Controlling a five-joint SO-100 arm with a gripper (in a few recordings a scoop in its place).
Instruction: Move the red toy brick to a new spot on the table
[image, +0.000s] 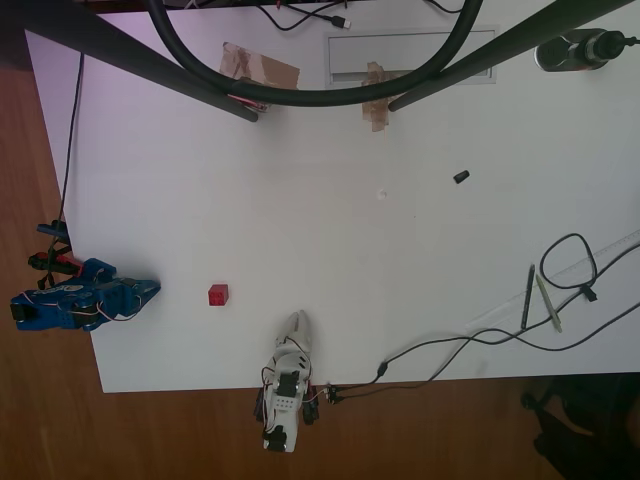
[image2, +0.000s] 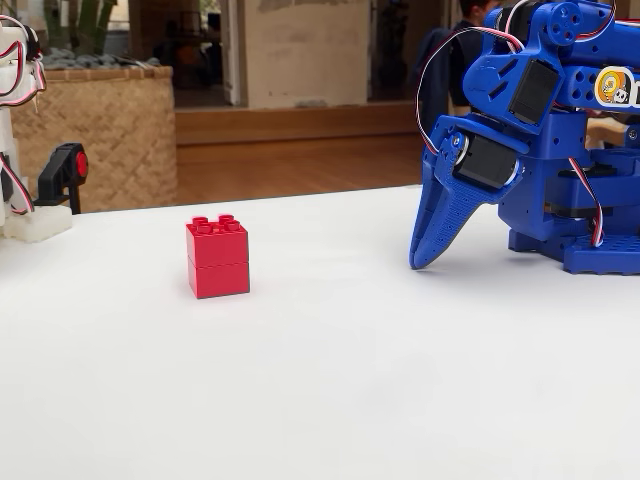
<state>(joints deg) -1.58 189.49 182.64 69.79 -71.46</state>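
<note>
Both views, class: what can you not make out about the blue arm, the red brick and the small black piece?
- blue gripper: open or shut unclear; the fingers overlap in the fixed view, tiny in the overhead view.
- red toy brick: its far side faces away.
- small black bit: too small to identify.

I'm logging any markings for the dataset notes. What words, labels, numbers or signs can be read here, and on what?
No text reads fully in either view.
Round orange-and-white sticker on the blue arm: cut off at the picture's edge, unreadable.
Red toy brick: its studs show no legible lettering.
Brown tape patches on the table: no writing seen.
</note>
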